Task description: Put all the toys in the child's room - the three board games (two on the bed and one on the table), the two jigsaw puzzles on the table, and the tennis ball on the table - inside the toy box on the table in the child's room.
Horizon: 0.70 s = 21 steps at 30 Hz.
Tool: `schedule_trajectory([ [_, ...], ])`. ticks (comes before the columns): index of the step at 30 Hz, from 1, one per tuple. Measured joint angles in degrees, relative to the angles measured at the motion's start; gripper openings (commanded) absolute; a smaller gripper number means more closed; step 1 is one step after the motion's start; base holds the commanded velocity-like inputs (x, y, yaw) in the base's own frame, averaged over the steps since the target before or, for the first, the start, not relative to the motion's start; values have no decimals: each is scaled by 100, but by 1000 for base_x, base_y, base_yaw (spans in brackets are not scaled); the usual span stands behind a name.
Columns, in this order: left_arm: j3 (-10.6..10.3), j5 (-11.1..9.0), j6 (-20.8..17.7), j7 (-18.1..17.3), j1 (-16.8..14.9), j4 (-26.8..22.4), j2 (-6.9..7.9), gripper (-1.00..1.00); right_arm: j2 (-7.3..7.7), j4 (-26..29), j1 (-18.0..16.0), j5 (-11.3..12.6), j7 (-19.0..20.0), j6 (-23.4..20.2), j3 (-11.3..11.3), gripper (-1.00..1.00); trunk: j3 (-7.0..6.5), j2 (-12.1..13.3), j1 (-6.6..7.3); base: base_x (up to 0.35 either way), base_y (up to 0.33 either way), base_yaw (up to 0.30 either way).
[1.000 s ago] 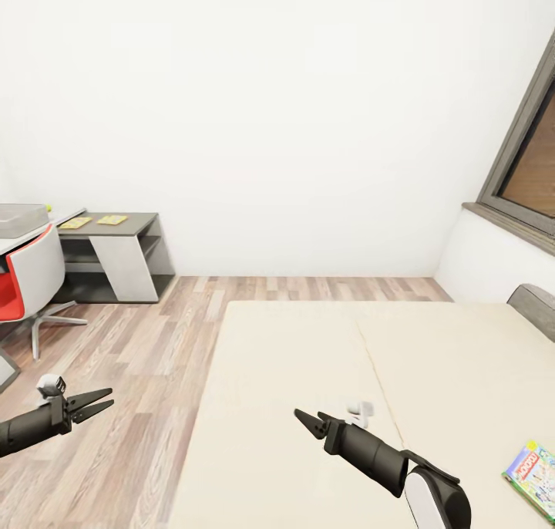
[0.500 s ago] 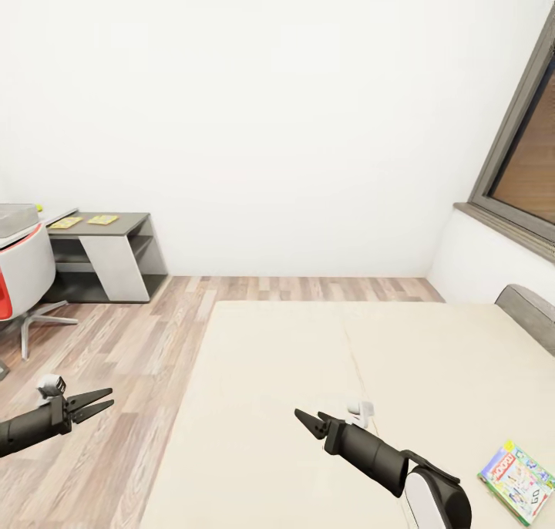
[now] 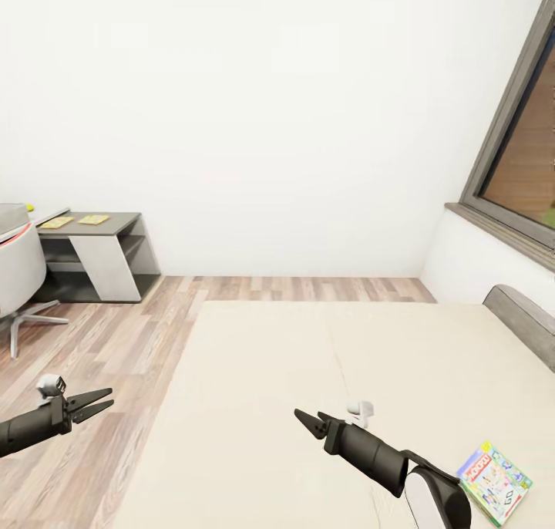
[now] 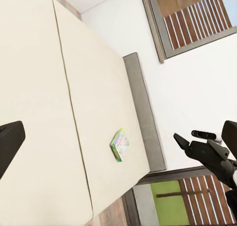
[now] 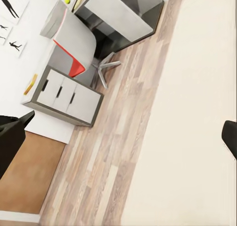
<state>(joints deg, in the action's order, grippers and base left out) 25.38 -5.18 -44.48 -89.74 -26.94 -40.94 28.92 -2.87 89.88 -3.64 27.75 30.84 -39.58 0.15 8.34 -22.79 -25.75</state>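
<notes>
We are holding both pairs of jaws apart and carrying nothing: the left gripper [image 3: 99, 402] is hanging over the wood-plank floor [image 3: 116, 336] beside the bed, and the right gripper [image 3: 307, 421] is hovering above the beige mattress, its fingers spread with bare bedding beneath them. Working outward from the right gripper, we are seeing one board game [image 3: 494, 483], the white-and-green box with the red logo, lying flat near the bed's [image 3: 293, 359] near right corner, close to the grey headboard [image 3: 520, 321]; the left wrist view is showing the same box alone on the mattress by the headboard edge. We are not finding a second game on the part of the bed in sight. Farther off, across the floor, the table [image 3: 108, 224] is standing against the white wall, and two yellowish flat squares, which we are taking for the jigsaw puzzles [image 3: 75, 220], are lying on its dark grey top near its back edge. At the far left edge a pale grey corner, probably the toy box [image 3: 11, 215], is showing with the small yellow-green tennis ball [image 3: 30, 207] just beside it, behind a white chair [image 3: 19, 271]. Judging from this, we are reckoning the task barely begun: nothing is visibly in the box, and the game on the bed looks like the nearest thing to collect.
</notes>
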Motion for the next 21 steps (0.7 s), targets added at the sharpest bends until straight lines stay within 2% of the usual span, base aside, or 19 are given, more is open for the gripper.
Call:
schedule_trajectory([
  [21, 0, 0, 0, 0, 0, 0, -1, 100, 3, 0, 0, 0, -3, 0, 0, 100, 0, 0, 0, 0, -234, 0],
])
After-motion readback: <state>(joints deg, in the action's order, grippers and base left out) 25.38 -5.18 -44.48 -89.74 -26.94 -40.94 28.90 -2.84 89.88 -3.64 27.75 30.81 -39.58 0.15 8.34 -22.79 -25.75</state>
